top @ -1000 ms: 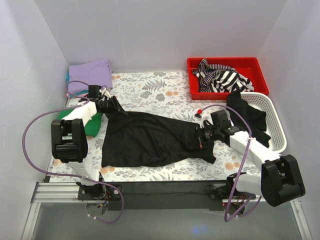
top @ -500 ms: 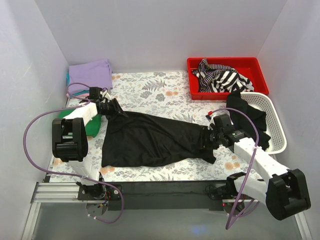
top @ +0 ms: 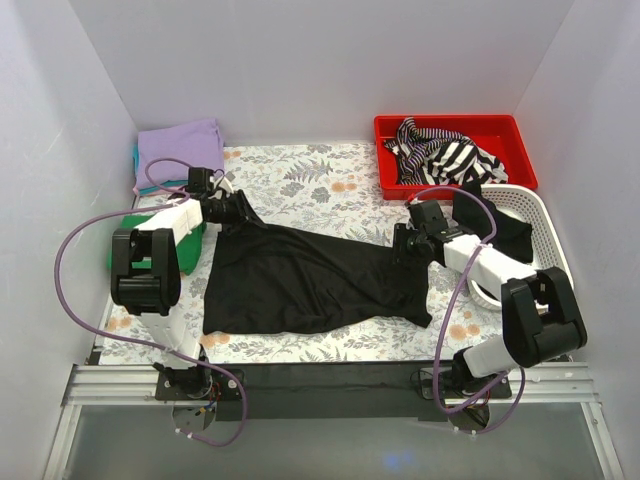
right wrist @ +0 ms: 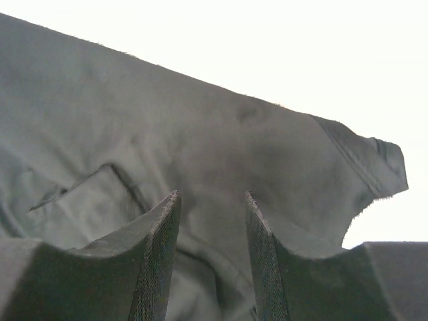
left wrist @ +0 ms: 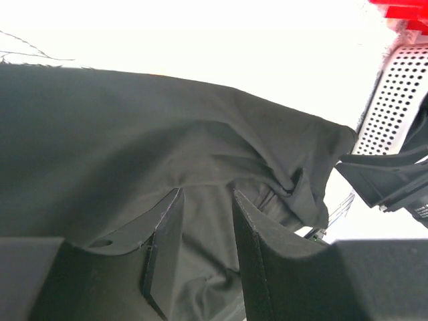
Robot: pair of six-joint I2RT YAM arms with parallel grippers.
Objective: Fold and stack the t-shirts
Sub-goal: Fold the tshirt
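Table (top: 300, 165): floral-print surface, walls on left, far and right sides.
Centre: black t-shirt (top: 300, 280) lying spread out, wrinkled, long axis left to right.
Far left corner: folded lavender shirt (top: 180, 148) on top of a teal shirt (top: 135, 158), of which only a sliver shows.
Left edge, nearer: green shirt (top: 193, 250), partly hidden.
Far right corner: red bin (top: 381, 160).
Right edge, just nearer than the bin: white basket (top: 552, 235), perforated wall.

t-shirt (top: 300, 280) centre on table (top: 300, 170); folded shirts (top: 180, 148) back-left; tray (top: 450, 121) back-right, basket (top: 556, 250) just before it.
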